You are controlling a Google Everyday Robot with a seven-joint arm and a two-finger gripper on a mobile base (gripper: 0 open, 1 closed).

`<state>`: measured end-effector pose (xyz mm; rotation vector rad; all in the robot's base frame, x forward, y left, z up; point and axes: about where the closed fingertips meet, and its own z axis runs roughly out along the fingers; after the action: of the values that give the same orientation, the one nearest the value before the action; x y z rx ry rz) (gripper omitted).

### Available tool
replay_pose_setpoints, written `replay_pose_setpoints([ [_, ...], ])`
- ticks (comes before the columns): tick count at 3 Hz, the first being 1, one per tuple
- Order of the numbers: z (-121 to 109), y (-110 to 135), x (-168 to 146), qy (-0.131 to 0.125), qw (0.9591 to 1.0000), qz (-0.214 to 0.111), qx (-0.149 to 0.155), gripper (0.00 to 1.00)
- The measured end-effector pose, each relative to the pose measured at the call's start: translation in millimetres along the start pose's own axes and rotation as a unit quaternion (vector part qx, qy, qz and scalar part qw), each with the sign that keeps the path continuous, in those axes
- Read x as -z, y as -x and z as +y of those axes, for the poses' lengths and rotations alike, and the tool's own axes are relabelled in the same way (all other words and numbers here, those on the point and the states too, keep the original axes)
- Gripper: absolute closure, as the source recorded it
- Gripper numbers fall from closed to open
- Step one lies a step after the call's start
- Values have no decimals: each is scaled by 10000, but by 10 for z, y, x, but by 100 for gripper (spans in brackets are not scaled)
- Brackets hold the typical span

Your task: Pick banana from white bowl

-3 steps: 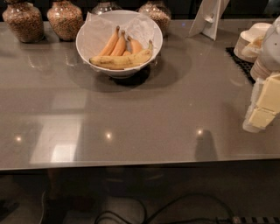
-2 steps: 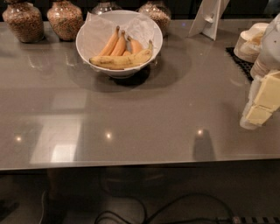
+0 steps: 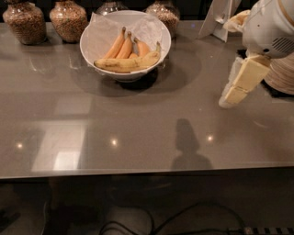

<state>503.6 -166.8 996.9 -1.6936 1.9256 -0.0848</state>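
Hanging over the right side of the tabletop (image 3: 138, 128), the pincer (image 3: 231, 97) points down and to the left from a rounded white arm housing (image 3: 268, 27). Its cream-coloured tip is well clear of the grey surface. Whether the pincer is spread or pressed together cannot be told. The pincer is well apart from the white bowl (image 3: 87, 46).

The white bowl stands on the tabletop at the back, left of centre. Crumpled white paper (image 3: 103, 32) lines it and rises above the rim on the far side. A yellow banana (image 3: 128, 64) lies crosswise at the front of the bowl, its stem tilted up toward the right rim. Three orange-toned bananas (image 3: 120, 46) lie behind it, side by side, stems pointing toward the back.

Four glass jars with brown contents stand along the rear edge:
- first jar (image 3: 25, 23), far left;
- second jar (image 3: 68, 19), just left of the bowl;
- third jar (image 3: 111, 6), behind the bowl;
- fourth jar (image 3: 163, 11), behind the bowl's right rim.

A white folded stand (image 3: 219, 18) is at the rear right. A stack of cream bowls (image 3: 281, 73) sits at the right edge, partly hidden by the arm housing. A dark shadow (image 3: 187, 142) lies on the tabletop near the front edge. Dark cables (image 3: 183, 220) run across the floor below.
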Motion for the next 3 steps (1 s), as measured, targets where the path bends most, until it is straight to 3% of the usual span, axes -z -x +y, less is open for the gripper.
replay_pose_setpoints([
  [1, -363, 355, -192, -201, 9973, -571, 411, 0],
  [2, -718, 727, -448, -192, 9909, -1028, 845, 0],
  [3, -1036, 1210, -723, -134, 9806, -1448, 1316, 0],
])
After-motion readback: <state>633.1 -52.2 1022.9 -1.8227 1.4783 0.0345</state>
